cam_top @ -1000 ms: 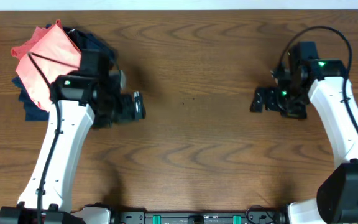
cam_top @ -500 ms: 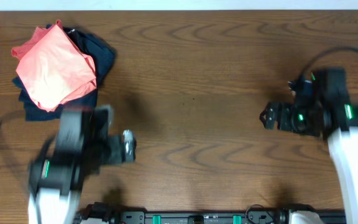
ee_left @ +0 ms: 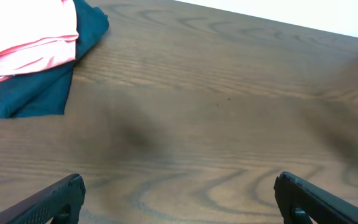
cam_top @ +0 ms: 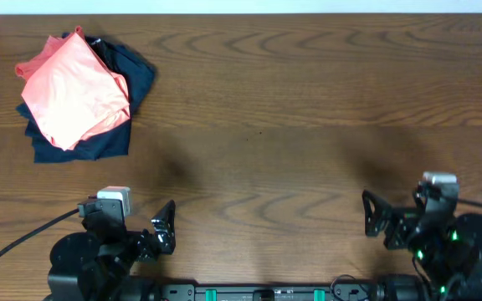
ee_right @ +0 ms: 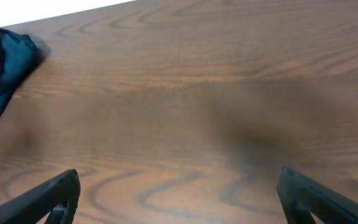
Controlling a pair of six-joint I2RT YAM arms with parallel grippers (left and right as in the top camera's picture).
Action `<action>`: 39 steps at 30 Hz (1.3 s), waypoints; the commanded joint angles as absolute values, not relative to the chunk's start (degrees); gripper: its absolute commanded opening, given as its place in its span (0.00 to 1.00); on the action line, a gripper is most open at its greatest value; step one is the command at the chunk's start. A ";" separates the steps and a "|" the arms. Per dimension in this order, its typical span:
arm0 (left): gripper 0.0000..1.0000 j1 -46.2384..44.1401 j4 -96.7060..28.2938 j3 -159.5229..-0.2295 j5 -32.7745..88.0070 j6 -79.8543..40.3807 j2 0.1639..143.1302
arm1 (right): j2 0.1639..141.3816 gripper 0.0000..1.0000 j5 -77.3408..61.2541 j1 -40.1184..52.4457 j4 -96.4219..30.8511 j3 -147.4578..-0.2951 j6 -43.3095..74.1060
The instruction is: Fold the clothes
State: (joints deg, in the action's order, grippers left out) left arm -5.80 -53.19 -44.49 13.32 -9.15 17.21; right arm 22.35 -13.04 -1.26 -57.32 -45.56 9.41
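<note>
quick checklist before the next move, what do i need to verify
1. Left end effector open and empty: ok.
2. Right end effector open and empty: ok.
3. Both at the near edge of the table, apart from the pile: ok.
4. Pink T-shirt folded compactly on the navy garments, far left: ok.
5. Its hidden lower layers lying flat: cannot tell.

Even bright light, soft shadows, sharp
</note>
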 commanded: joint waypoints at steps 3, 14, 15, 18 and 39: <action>0.98 -5.82 -53.67 -44.36 12.99 -9.26 17.10 | 20.47 0.99 -12.43 -1.43 -62.15 -45.08 9.80; 0.98 -5.82 -53.69 -44.36 12.99 -9.26 17.10 | 20.51 0.99 -12.45 -1.43 -70.87 -45.08 9.80; 0.98 -5.82 -53.69 -44.36 12.99 -9.26 17.10 | 20.51 0.99 -12.45 -1.43 -70.87 -45.08 9.80; 0.98 -5.82 -53.69 -44.36 12.99 -9.26 17.10 | 20.51 0.99 -12.45 -1.43 -70.87 -45.08 9.80; 0.98 -5.82 -53.69 -44.36 13.02 -9.26 17.10 | 20.51 0.99 -12.45 -1.43 -70.91 -45.08 9.80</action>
